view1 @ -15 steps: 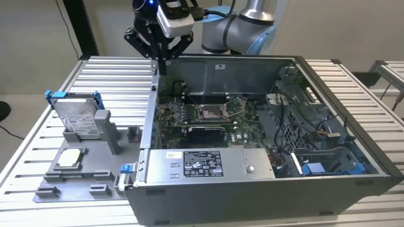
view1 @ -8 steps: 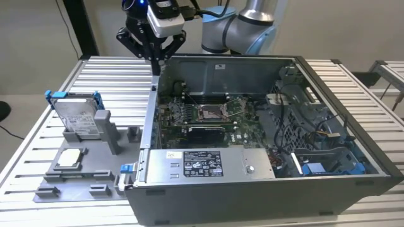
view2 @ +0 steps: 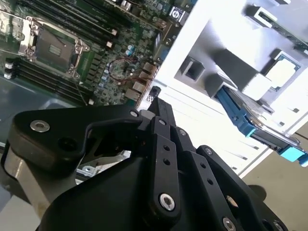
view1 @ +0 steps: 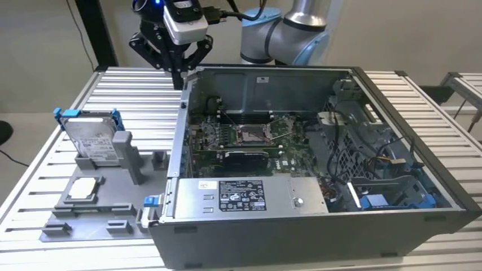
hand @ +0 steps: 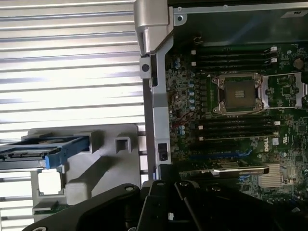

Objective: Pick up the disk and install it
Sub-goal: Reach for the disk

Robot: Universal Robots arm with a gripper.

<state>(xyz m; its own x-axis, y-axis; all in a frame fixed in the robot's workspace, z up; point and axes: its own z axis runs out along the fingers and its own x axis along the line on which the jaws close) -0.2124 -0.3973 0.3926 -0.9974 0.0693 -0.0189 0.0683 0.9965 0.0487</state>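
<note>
The disk (view1: 91, 139), a silver drive with a white label in a blue carrier, stands upright in a grey holder (view1: 113, 203) at the exterior view's left. Both wrist views catch its blue edge on the holder: first wrist view, disk (hand: 45, 149); second wrist view, disk (view2: 250, 120). My gripper (view1: 178, 79) hangs above the back left corner of the open computer case (view1: 316, 226), well behind the disk and apart from it. Its black fingers meet at the tip, shut on nothing, as the gripper (view2: 157, 104) and gripper (hand: 166, 169) also appear from the wrist.
A small silver square chip (view1: 83, 188) lies flat on the grey holder in front of the disk. Inside the case are the green motherboard (view1: 241, 135), a grey labelled box (view1: 241, 197) and a blue-trimmed bay (view1: 374, 201) at the exterior view's right. Everything rests on a slatted metal table (view1: 128, 90).
</note>
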